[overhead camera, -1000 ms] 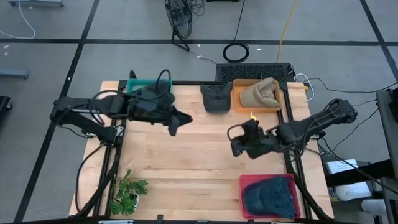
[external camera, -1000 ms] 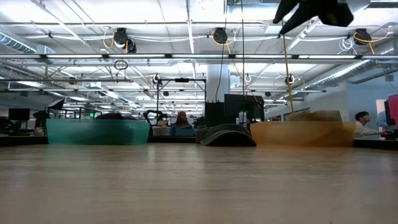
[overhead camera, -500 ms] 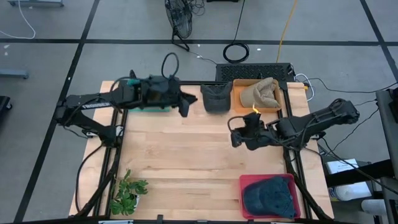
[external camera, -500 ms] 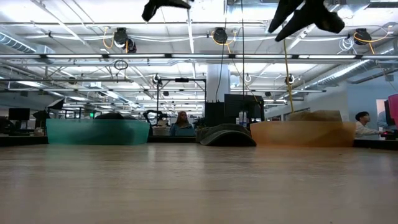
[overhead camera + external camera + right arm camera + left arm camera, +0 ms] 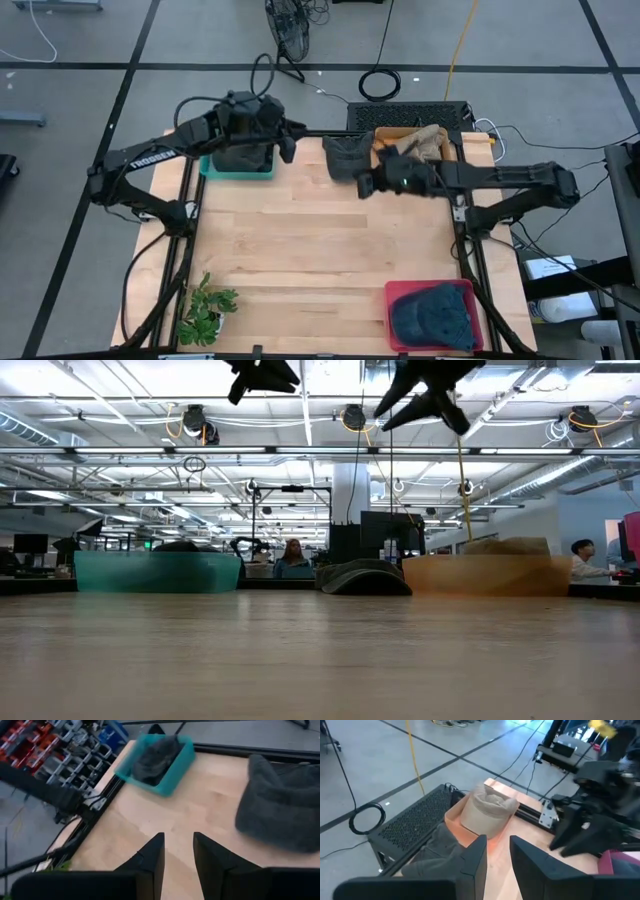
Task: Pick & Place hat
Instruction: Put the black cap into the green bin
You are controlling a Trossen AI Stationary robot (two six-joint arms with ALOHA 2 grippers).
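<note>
- The left gripper (image 5: 287,140) hangs over the teal bin (image 5: 212,168) at the tabletop's (image 5: 300,250) far edge, fingers slightly spread, empty.
- The right gripper (image 5: 364,185) hovers just beside the dark grey hat (image 5: 343,155), fingers slightly apart, empty.
- That hat lies on the tabletop between the teal and orange bins (image 5: 385,170).

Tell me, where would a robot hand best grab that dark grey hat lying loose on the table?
Probably from straight above, pinching the soft crown. The grey hat lies flat on the wood, slumped and loose, so its folds should bunch between two fingers. The right hand hovers open just beside it, nearest for the job.
</note>
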